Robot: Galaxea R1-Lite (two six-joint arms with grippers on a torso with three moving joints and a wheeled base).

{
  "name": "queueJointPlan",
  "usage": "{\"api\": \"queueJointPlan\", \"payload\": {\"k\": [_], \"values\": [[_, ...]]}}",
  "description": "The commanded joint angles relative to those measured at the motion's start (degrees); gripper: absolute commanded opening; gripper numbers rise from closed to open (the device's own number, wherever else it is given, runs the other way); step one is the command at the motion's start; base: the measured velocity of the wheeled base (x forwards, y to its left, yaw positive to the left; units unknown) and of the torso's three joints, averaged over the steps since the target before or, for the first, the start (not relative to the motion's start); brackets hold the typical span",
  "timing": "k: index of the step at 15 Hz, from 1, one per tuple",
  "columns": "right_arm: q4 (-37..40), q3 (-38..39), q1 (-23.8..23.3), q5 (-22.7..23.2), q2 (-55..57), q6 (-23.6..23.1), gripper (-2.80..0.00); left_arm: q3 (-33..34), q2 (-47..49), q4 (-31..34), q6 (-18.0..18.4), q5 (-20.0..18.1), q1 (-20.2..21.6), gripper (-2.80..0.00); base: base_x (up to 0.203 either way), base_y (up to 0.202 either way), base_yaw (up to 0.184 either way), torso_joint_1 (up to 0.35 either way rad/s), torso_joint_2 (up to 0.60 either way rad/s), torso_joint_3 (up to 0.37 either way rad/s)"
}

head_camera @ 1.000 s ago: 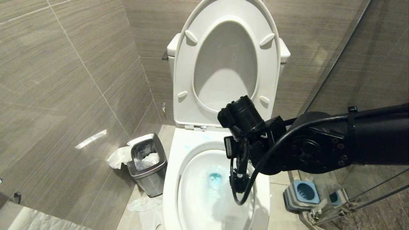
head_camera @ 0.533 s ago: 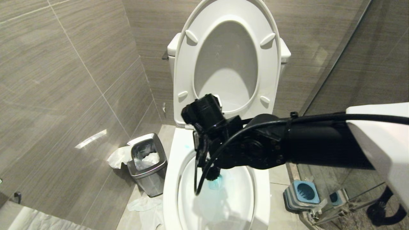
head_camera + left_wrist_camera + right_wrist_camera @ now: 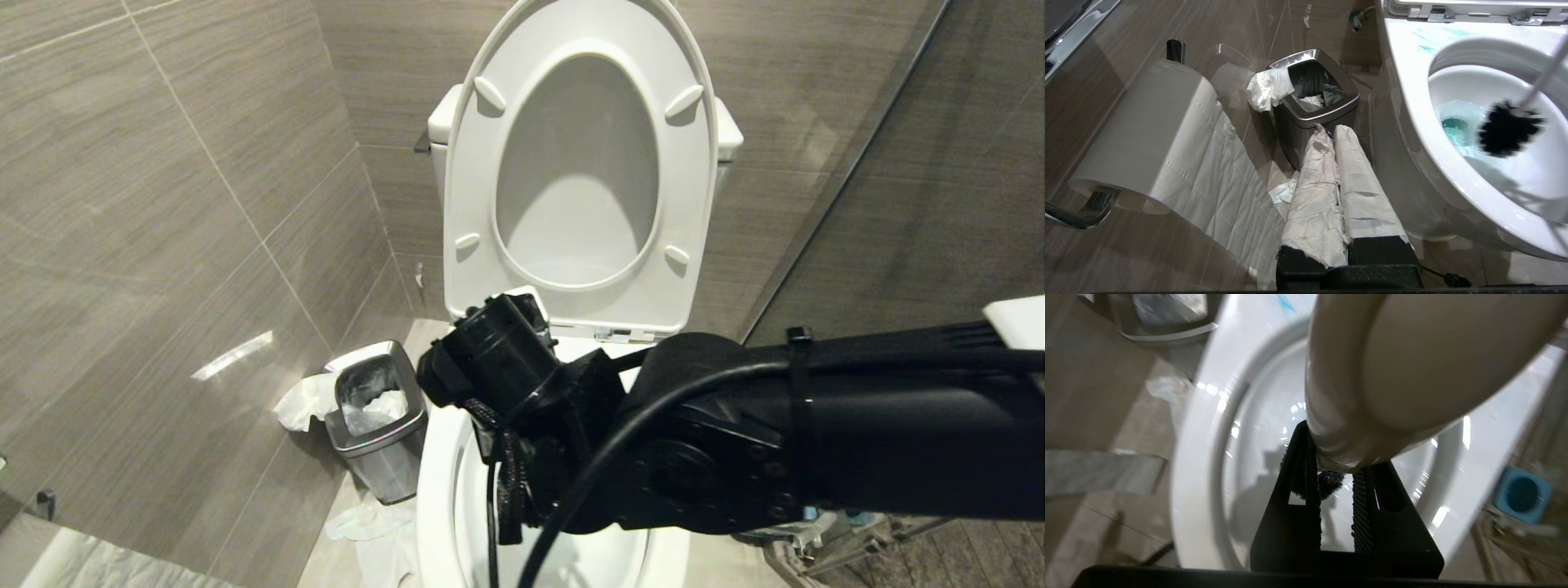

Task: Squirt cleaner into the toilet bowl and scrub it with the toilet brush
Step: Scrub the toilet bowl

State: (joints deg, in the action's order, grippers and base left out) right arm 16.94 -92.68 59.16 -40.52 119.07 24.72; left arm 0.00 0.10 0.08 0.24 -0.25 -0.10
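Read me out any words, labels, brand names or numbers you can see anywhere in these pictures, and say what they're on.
There is no readable text in any view.
The toilet bowl, the steel waste bin, the toilet paper roll and the blue brush holder show no lettering.

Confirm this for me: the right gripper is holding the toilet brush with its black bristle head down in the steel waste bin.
Not the bin. The left wrist view shows the toilet brush with its black head inside the toilet bowl, above the blue-tinted water. The right gripper is holding its handle, as you said; the steel waste bin holds only crumpled paper.
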Motion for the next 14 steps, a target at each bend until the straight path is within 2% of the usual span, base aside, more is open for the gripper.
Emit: {"api": "queueJointPlan", "payload": {"k": [1,4,8,11,14], "values": [[0.93,8.22,-1.68,-1.0,-8.9,0.28,-2.8,0.0,-0.01,0.01,0.02,-0.01,0.01,-2.8,0.0,0.0,0.0,0.0,0.0,0.0],[1.02,6.98,-7.05,-1.57,-8.3,-0.04,-2.8,0.0,-0.01,0.01,0.02,-0.01,0.09,-2.8,0.0,0.0,0.0,0.0,0.0,0.0],[1.05,-7.01,-9.47,-1.6,2.14,-0.66,-2.8,0.0,-0.01,0.01,0.02,-0.01,0.01,-2.8,0.0,0.0,0.0,0.0,0.0,0.0],[1.28,-17.26,-6.96,-1.28,9.86,-0.66,-2.8,0.0,-0.01,0.01,0.02,-0.01,0.01,-2.8,0.0,0.0,0.0,0.0,0.0,0.0],[1.4,-17.66,-2.46,-1.15,9.36,0.51,-2.8,0.0,-0.01,0.01,0.02,-0.01,0.01,-2.8,0.0,0.0,0.0,0.0,0.0,0.0]]}}
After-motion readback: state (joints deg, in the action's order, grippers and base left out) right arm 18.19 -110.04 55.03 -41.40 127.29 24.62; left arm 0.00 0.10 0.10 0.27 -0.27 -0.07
